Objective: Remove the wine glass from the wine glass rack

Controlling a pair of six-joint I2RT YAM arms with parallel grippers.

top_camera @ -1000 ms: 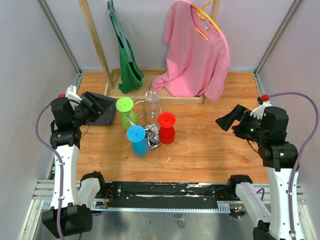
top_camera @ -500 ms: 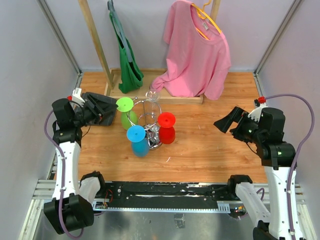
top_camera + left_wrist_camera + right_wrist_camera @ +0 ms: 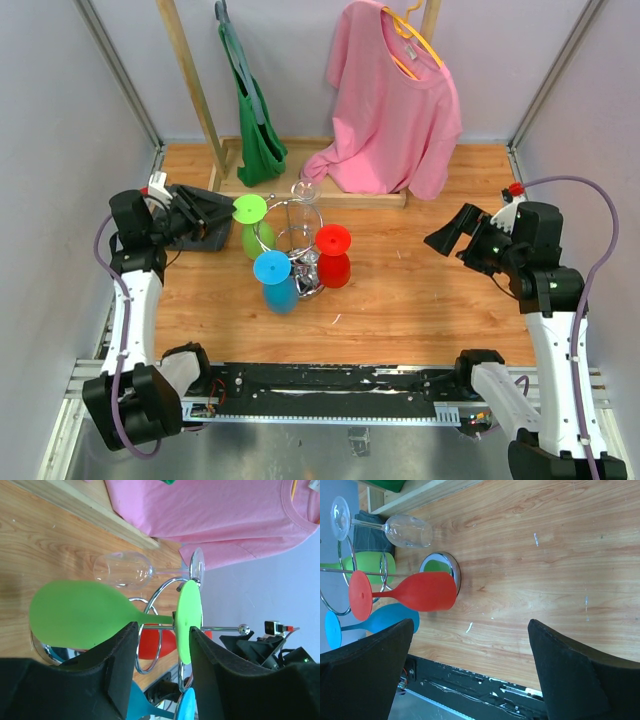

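Observation:
The chrome wine glass rack (image 3: 302, 262) stands mid-table with glasses hanging upside down from its rings. These are a green glass (image 3: 250, 212), a blue glass (image 3: 273, 272), a red glass (image 3: 334, 245) and a clear glass (image 3: 303, 190). My left gripper (image 3: 218, 212) is open just left of the green glass. In the left wrist view the green stem (image 3: 155, 617) and foot (image 3: 189, 620) lie just beyond the open gripper (image 3: 161, 630), not touching it. My right gripper (image 3: 450, 235) is open and empty, well right of the rack. It faces the red glass (image 3: 422, 592).
A pink T-shirt (image 3: 395, 100) on a yellow hanger and a green garment (image 3: 255, 125) hang from a wooden frame (image 3: 190, 80) at the back. A dark grey object (image 3: 200, 238) lies under my left gripper. Grey walls enclose both sides.
My left gripper has moved right, closer to the green glass's foot. My right gripper has shifted slightly left. The glasses have not moved.

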